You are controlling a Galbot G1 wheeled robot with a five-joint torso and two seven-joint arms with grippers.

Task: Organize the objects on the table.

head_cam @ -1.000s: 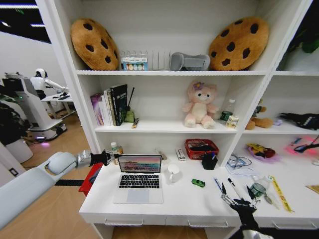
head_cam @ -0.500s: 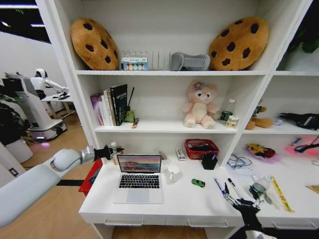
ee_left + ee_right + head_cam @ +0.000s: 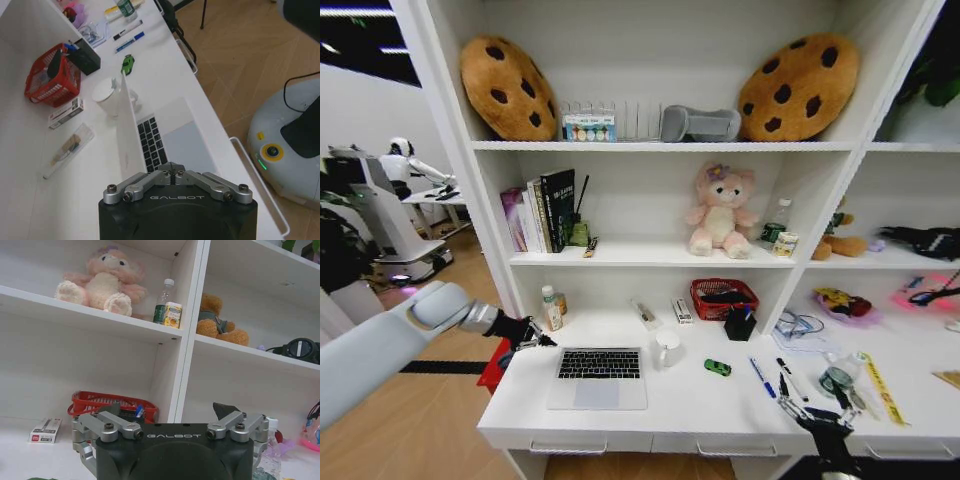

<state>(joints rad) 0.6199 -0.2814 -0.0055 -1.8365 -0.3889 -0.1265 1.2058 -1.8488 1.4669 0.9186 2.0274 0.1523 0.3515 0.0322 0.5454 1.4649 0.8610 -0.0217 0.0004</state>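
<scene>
The silver laptop [image 3: 598,376] lies near the counter's [image 3: 680,410] front edge toward its left end, lid edge-on to the head camera; from the left wrist view the lid [image 3: 127,127] looks near upright, so its exact angle is hard to judge. The left end effector [image 3: 532,337] hangs at the counter's left edge just beside the laptop's rear corner, fingers pressed together on nothing. The green toy car [image 3: 718,368] sits mid-counter beside a white mug [image 3: 667,347]. The blue pen [image 3: 762,377] and black pen [image 3: 791,379] lie toward the right front. The right end effector [image 3: 817,412] hovers at the front edge near them, fingers spread.
</scene>
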